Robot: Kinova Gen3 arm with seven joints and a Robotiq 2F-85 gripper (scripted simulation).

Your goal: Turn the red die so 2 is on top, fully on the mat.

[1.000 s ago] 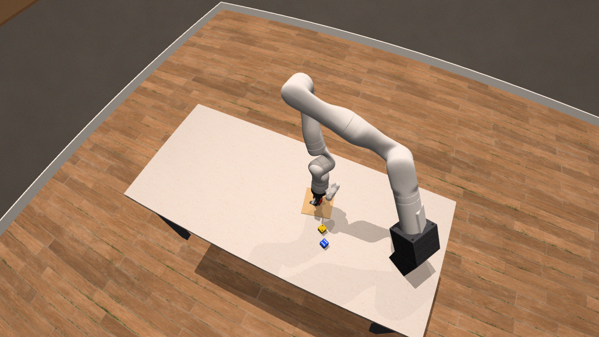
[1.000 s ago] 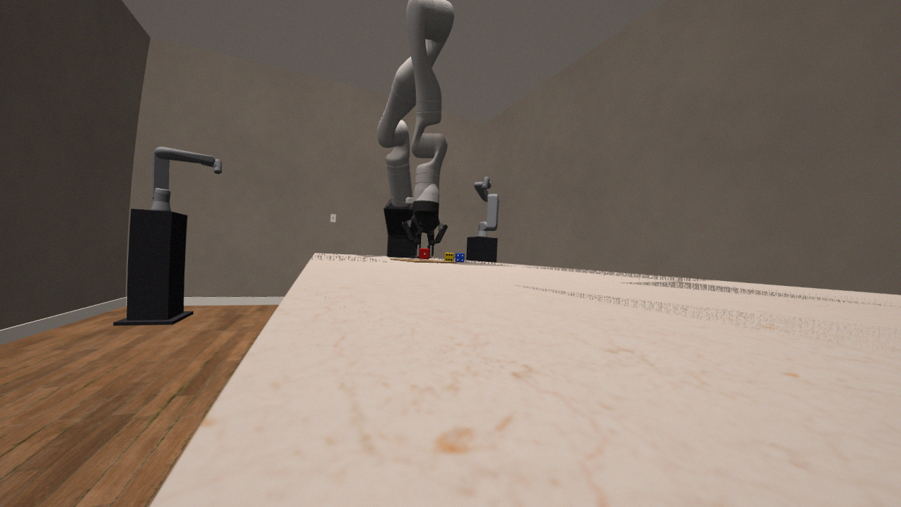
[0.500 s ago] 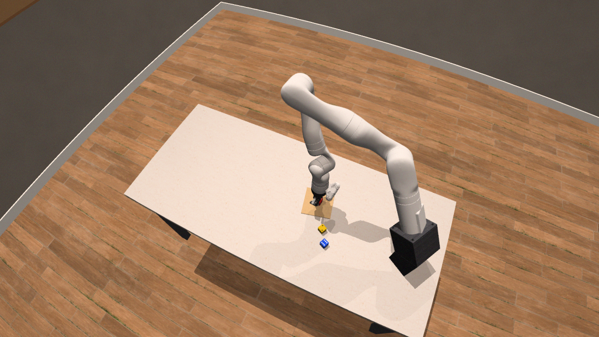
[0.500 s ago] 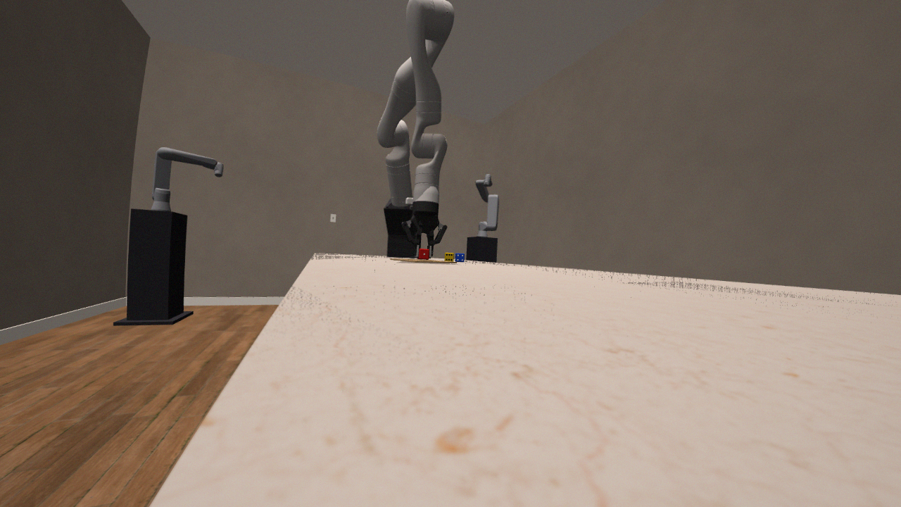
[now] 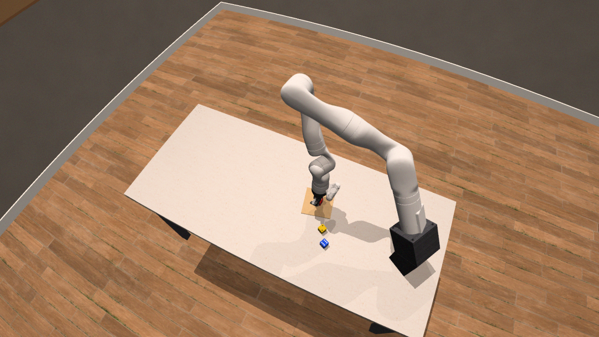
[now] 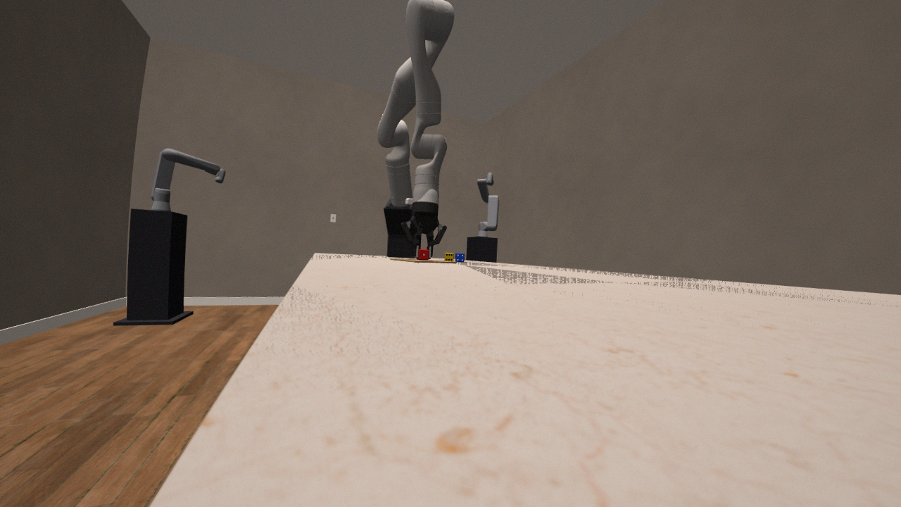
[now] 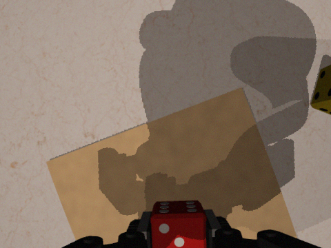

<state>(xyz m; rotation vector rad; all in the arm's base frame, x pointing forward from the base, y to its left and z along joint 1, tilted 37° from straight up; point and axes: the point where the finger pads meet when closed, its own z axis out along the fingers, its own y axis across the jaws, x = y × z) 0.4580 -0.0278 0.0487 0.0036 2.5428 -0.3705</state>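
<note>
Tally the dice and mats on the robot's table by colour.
Red cube die: 1
Yellow cube die: 1
Blue cube die: 1
Tan square mat: 1
Total: 4

one die (image 5: pixel 322 228) (image 6: pixel 449 257) (image 7: pixel 323 90) lies between the mat (image 5: pixel 311 212) (image 6: pixel 408 260) (image 7: pixel 193 127) and another die (image 5: pixel 323 243) (image 6: pixel 460 257) on the table (image 5: pixel 209 167) (image 6: pixel 504 378) (image 7: pixel 69 69).

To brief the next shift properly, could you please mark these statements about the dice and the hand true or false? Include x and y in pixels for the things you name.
1. The hand (image 5: pixel 317 202) (image 6: pixel 425 253) (image 7: pixel 178 225) grips the yellow die (image 5: pixel 322 228) (image 6: pixel 449 257) (image 7: pixel 323 90). False: it grips the red die (image 5: pixel 321 201) (image 6: pixel 423 254) (image 7: pixel 178 231).
2. The yellow die is off the mat (image 5: pixel 310 209) (image 6: pixel 400 259) (image 7: pixel 193 138). True.
3. The blue die (image 5: pixel 324 243) (image 6: pixel 460 257) lies on the mat. False: it lies on the table (image 5: pixel 209 167) (image 6: pixel 504 378) (image 7: pixel 69 69).
4. The wrist view shows a six-pip face on the red die. True.
</note>
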